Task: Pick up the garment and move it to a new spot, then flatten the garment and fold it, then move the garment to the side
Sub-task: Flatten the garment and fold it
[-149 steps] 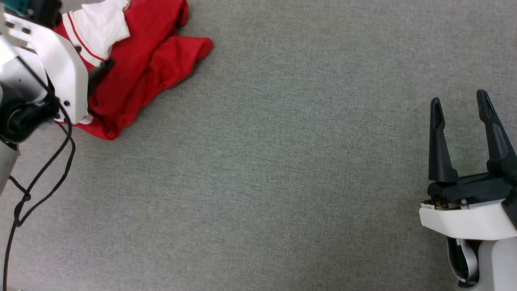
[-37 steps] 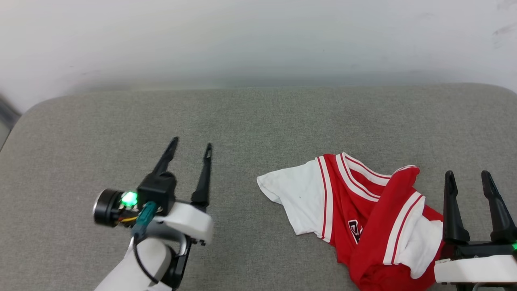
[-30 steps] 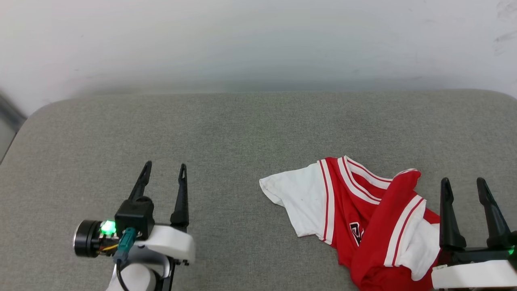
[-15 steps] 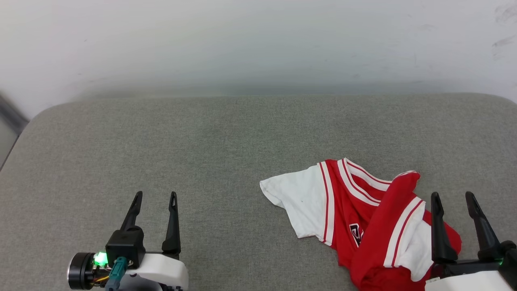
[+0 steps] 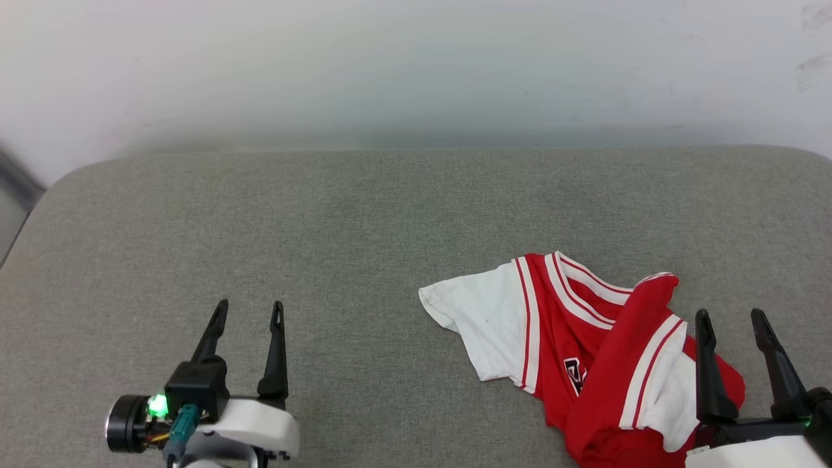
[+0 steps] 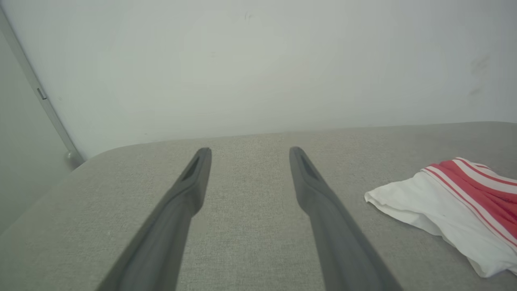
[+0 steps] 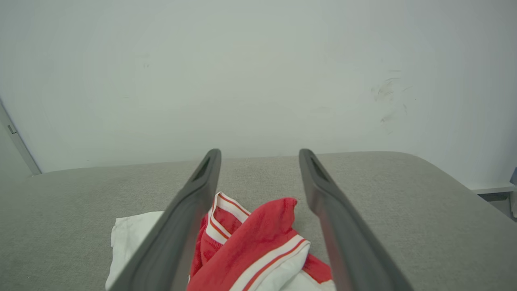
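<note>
The crumpled red and white shirt (image 5: 585, 344) lies on the near right of the grey counter (image 5: 364, 221), one white sleeve (image 5: 481, 318) spread toward the left. The right gripper (image 5: 729, 313) hovers at its near right edge, jaws wide open and empty. The left gripper (image 5: 250, 305), well apart at the near left, also stands open, holding nothing.

I can read nothing here. On the garment (image 5: 578, 325), a scrap of black, white-edged lettering (image 5: 573, 375) shows beside its folded-over red cloth, too cut off to make out.
</note>
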Controlling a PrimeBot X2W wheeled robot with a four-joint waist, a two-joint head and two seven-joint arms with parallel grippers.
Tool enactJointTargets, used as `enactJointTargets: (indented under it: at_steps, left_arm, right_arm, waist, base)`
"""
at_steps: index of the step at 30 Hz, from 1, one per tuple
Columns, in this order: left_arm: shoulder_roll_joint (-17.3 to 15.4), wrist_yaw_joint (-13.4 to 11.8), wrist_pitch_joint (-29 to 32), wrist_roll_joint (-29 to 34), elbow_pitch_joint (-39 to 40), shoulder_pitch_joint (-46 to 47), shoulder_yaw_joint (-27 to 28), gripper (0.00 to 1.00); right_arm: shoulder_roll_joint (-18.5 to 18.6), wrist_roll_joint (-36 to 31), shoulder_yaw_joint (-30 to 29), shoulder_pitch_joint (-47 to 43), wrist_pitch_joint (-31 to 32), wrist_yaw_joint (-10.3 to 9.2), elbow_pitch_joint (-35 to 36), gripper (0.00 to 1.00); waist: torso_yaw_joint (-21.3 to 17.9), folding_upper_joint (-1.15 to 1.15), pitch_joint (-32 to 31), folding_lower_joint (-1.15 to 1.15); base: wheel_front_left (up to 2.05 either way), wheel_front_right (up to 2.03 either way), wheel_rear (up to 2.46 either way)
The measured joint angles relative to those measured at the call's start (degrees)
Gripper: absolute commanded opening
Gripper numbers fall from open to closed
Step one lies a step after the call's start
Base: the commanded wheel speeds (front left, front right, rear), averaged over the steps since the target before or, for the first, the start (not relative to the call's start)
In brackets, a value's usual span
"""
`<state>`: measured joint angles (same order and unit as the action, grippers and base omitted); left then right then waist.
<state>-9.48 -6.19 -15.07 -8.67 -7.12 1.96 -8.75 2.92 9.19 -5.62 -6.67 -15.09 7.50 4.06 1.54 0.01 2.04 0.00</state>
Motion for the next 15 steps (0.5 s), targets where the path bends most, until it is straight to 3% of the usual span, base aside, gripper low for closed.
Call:
enactJointTargets:
  at_steps: [9, 15]
  left_arm:
    - [-1.47, 7.17, 0.0, 0.99, 0.42, 15.4, 2.01, 1.0]
    - [-3.42, 11.29, 1.48, 1.91, -4.42, 29.53, -0.86, 1.0]
  right_arm:
    - [0.0, -0.18, -0.12, 1.59, 0.0, 0.0, 0.56, 1.0]
    - [-0.01, -0.31, 0.19, 3.25, 0.0, 0.0, 1.18, 1.0]
  waist:
    - [-0.13, 0.0, 2.05, 0.0]
    - [-0.88, 0.0, 4.49, 0.0]
  base:
    - [0.0, 0.0, 0.0]
    - [0.0, 0.0, 0.0]
